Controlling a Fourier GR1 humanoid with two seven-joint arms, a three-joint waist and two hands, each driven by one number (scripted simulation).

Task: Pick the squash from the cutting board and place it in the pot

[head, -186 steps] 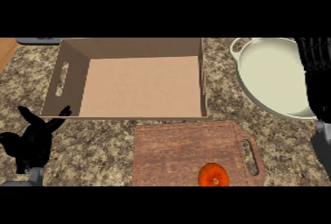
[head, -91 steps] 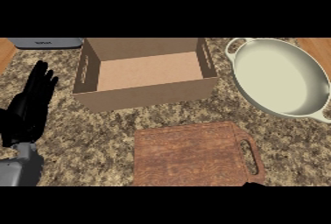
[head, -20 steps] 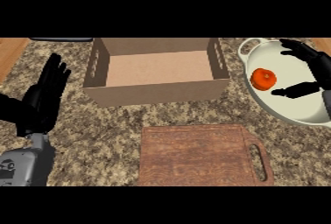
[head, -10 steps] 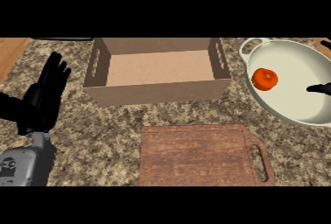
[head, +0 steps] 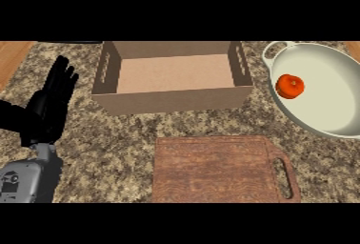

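The orange-red squash [head: 290, 86] lies inside the white pot [head: 336, 126] at the upper right, near the pot's left wall. Nothing lies on the brown wooden cutting board [head: 218, 169], low in the middle of the view. My left hand [head: 49, 105] rests open at the left, fingers pointing up, well apart from both the board and the pot. No part of my right hand shows in the head view.
An open cardboard box [head: 172, 76] stands at the top centre, between my left hand and the pot. The granite counter [head: 119, 143] runs under everything. A strip of wood [head: 14, 55] shows at the upper left corner.
My right hand has let go of the squash and drawn back out of view to the right. The squash stays in the pot. My left hand has barely moved.
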